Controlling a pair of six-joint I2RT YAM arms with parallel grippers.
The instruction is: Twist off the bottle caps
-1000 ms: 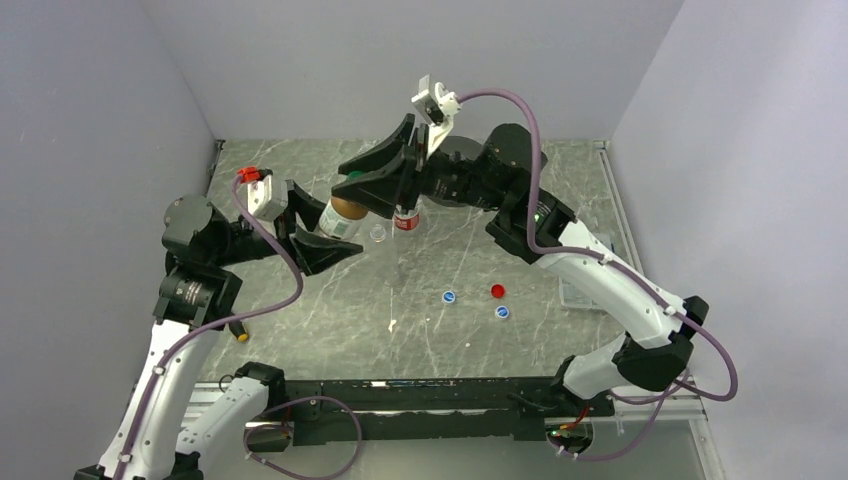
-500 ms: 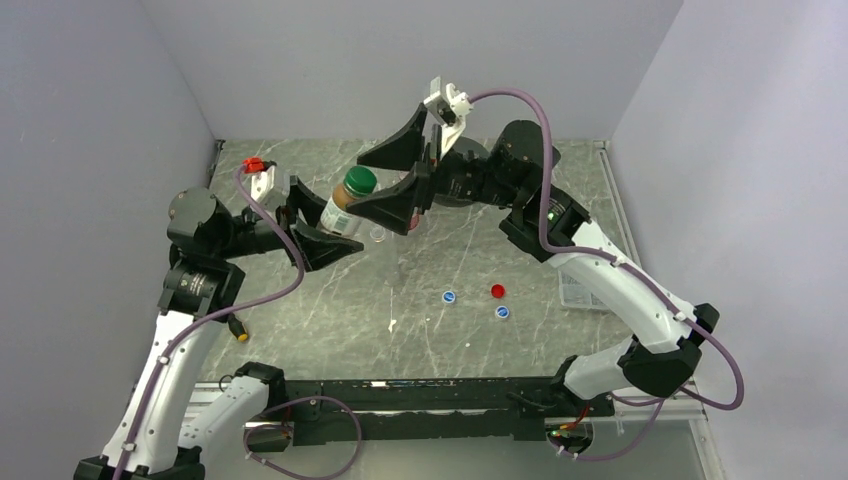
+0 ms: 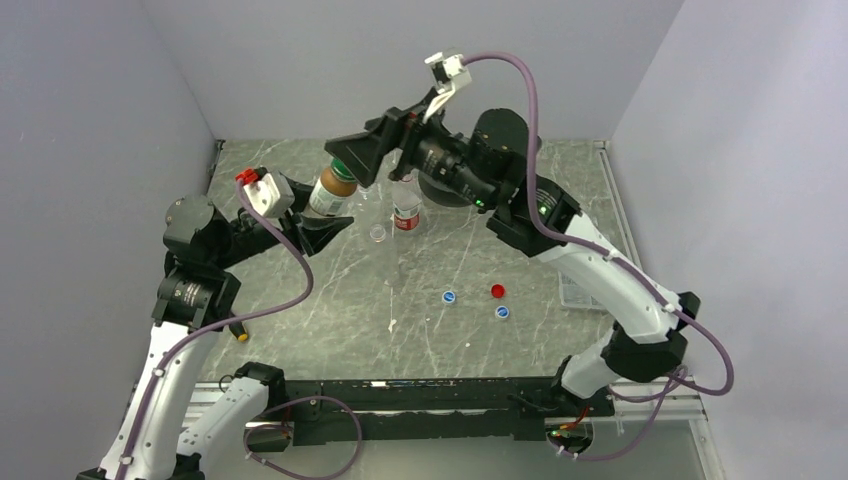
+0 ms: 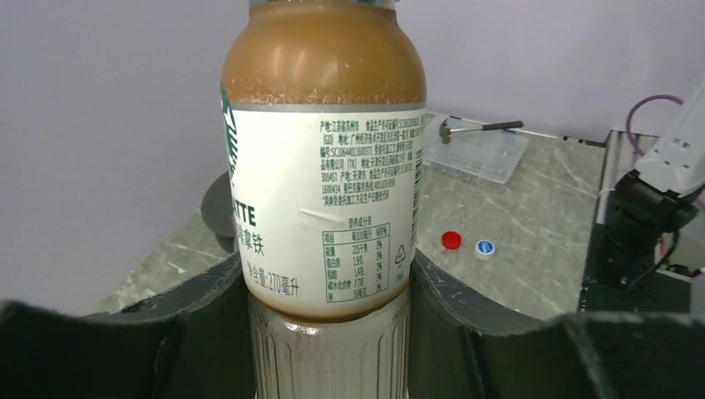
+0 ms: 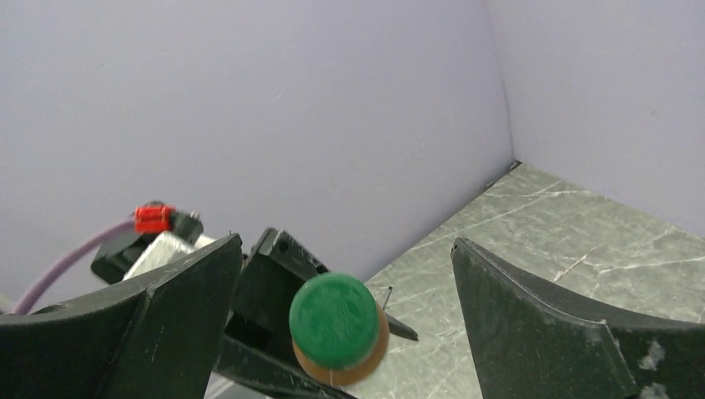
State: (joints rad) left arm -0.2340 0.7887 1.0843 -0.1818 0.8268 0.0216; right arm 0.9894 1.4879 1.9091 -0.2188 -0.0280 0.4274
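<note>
While the left claw (image 3: 318, 218) pinches the amber bottle (image 3: 331, 196) low on its body and holds it tilted above the far left of the table (image 3: 300, 300), the right claw (image 3: 352, 162) sits over the bottle's top with its jaws spread wide. From above, one dark finger hides part of the top itself. Right of them a red-label bottle (image 3: 405, 215) stands on the table, and a small clear bottle (image 3: 377, 234) stands just near-left of it; both look open-necked, though they are small. Nearer, in the middle, lie a red cap (image 3: 497, 291) and two blue caps (image 3: 449, 296), all loose.

Seen from the left wrist, the amber bottle (image 4: 324, 166) fills the frame, upright between the two black fingers (image 4: 208, 312), which press on its ribbed clear base. The red cap (image 4: 451, 239) and one blue cap show on the table behind.

Seen from the right wrist, the green cap (image 5: 337, 318) is still on the bottle, lying between the wide-apart jaws and touching neither.

My reading: three caps are off, and this green one is the last. The right claw has to close on it again and twist.
</note>
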